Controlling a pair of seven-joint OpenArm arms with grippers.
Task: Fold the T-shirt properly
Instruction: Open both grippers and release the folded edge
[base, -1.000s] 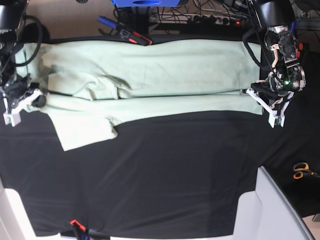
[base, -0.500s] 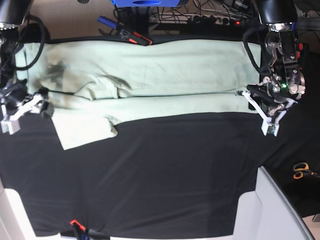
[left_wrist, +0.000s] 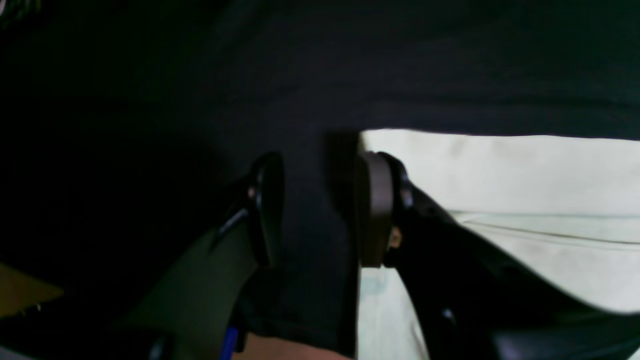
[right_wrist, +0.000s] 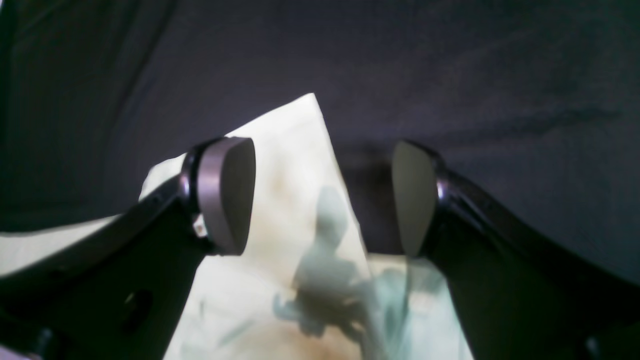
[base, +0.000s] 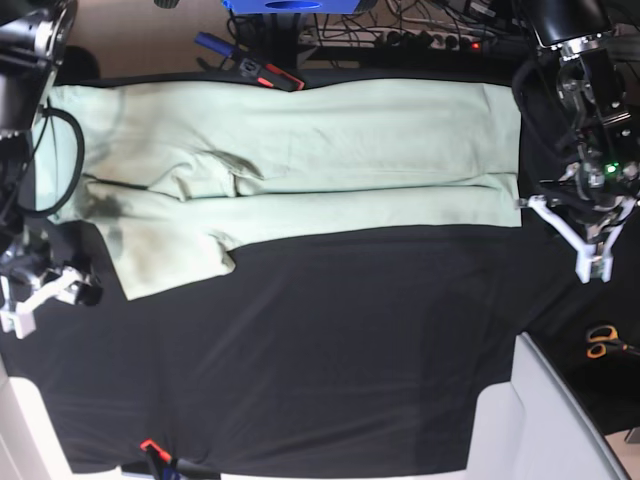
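Note:
The pale mint-green T-shirt (base: 300, 140) lies flat across the far half of the black table cloth (base: 330, 340), folded lengthwise, with one sleeve (base: 165, 260) sticking out toward the front at the left. My left gripper (base: 592, 262) hovers just off the shirt's right end. In the left wrist view the left gripper (left_wrist: 320, 210) is open over bare black cloth, the T-shirt's corner (left_wrist: 500, 170) beside one finger. My right gripper (base: 35, 300) is off the shirt's left end. In the right wrist view the right gripper (right_wrist: 320, 195) is open wide above the T-shirt's pointed corner (right_wrist: 295, 200), holding nothing.
Orange-handled scissors (base: 603, 342) lie at the right edge. A white panel (base: 545, 420) fills the front right corner. A red-and-black clamp (base: 268, 75) and a blue tool (base: 215, 45) sit at the far edge, cables (base: 430, 35) behind them. Another clamp (base: 155, 450) grips the front edge.
Both grippers opened and let go of the shirt's ends. The right one drew toward the front, the left one outward to the right. The shirt's front fold now lies flat.

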